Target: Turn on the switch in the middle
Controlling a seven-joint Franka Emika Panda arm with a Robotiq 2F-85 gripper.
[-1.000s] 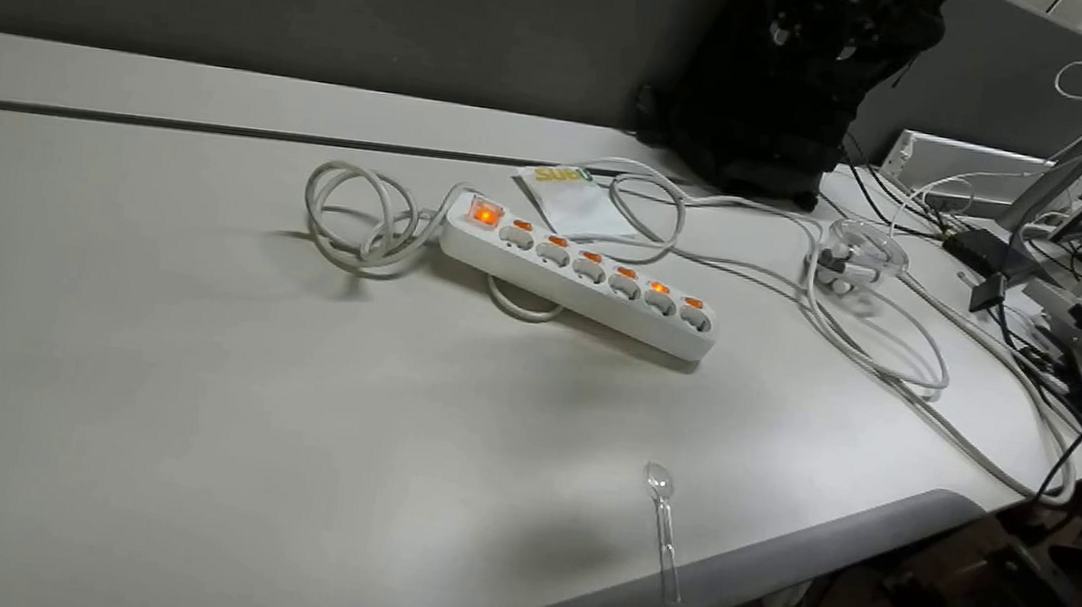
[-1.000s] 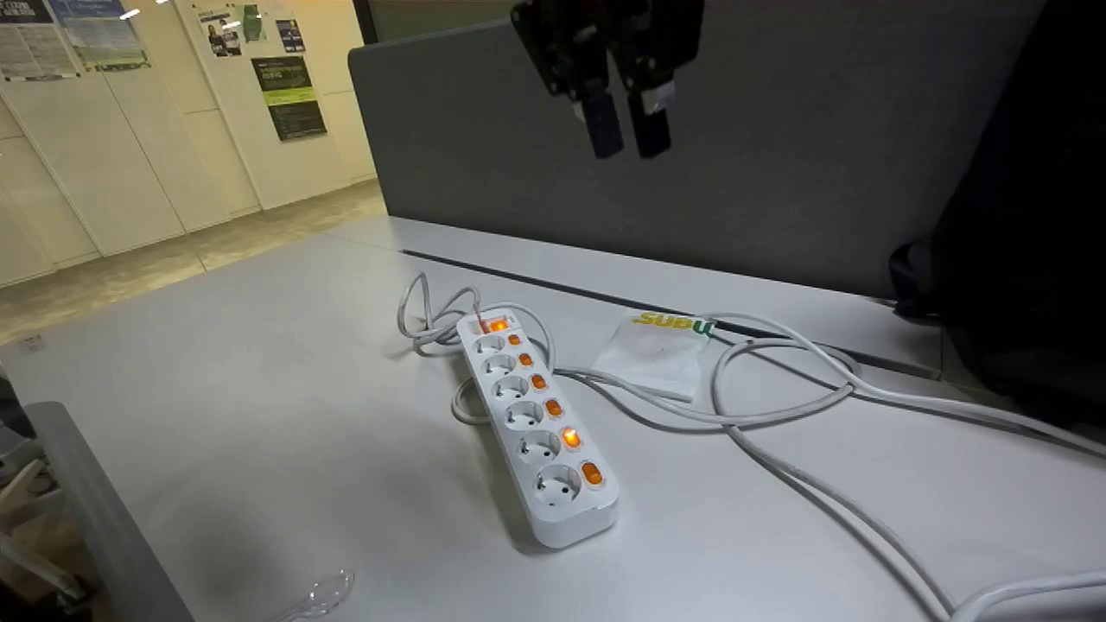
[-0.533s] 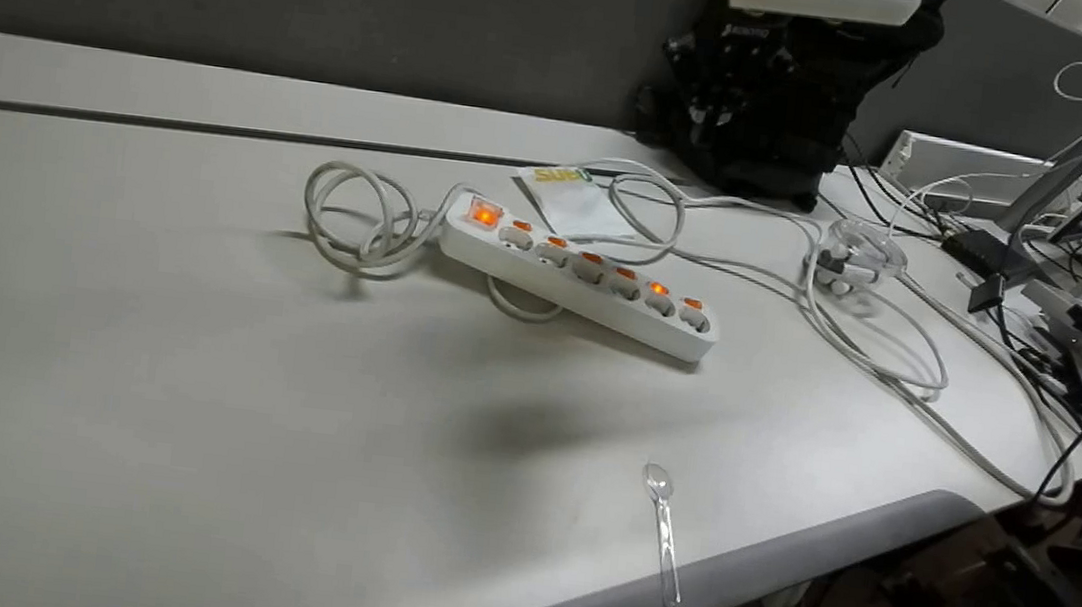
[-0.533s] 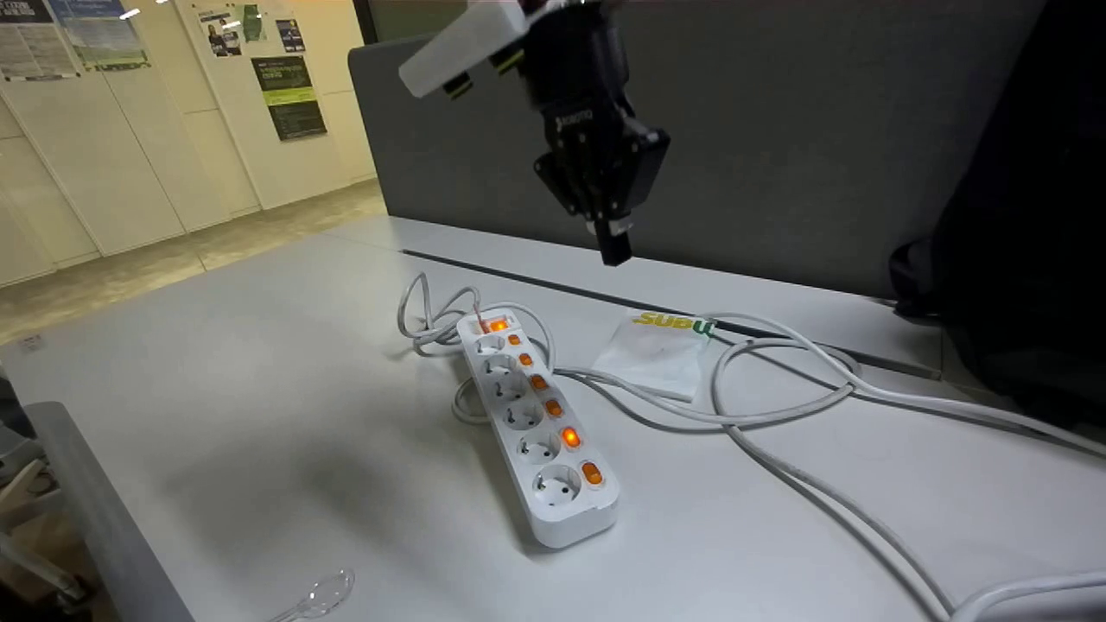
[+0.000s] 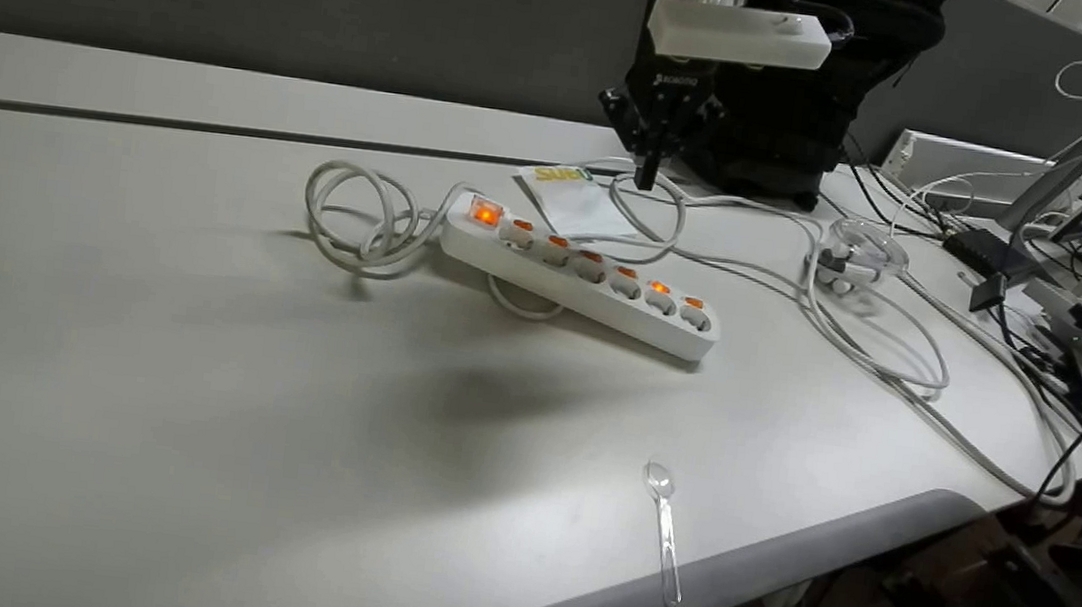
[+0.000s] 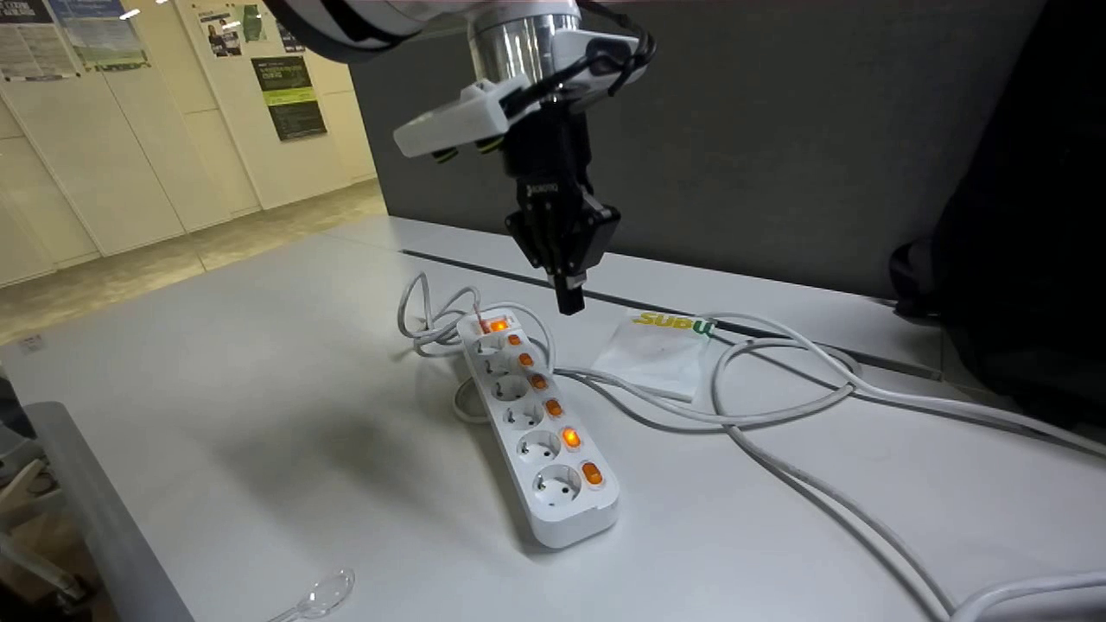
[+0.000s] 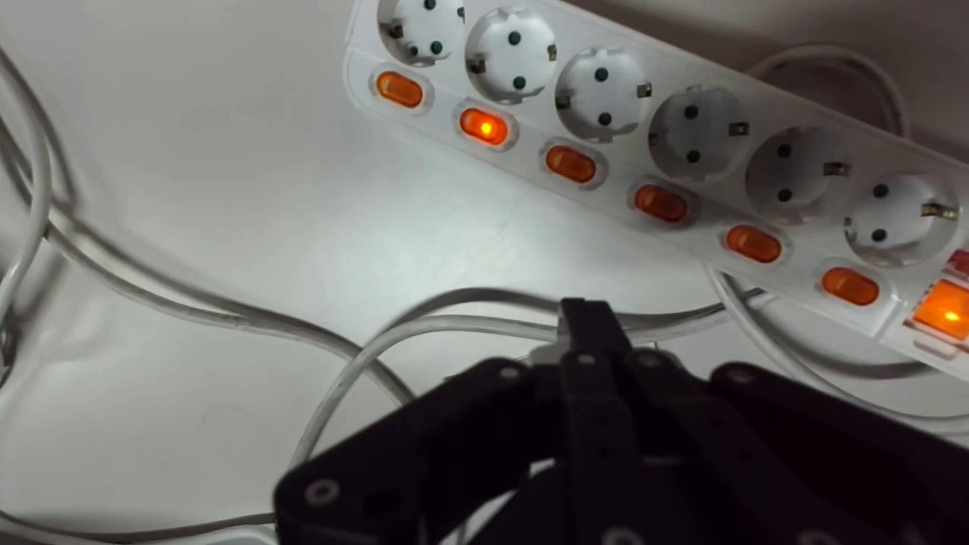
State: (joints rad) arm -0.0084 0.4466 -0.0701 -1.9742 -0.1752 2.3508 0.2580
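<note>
Six orange rocker switches (image 7: pixel 571 163) line the white power strip (image 5: pixel 572 294) on the desk (image 5: pixel 186 427), the middle pair (image 7: pixel 661 203) unlit; the second one from the end away from the glowing main switch (image 7: pixel 941 309) is alight. Fingers pressed together, the Robotiq gripper (image 6: pixel 570 302) points down above the desk, apart from the switches. A clear plastic spoon (image 5: pixel 664 533) lies at the desk's edge.
</note>
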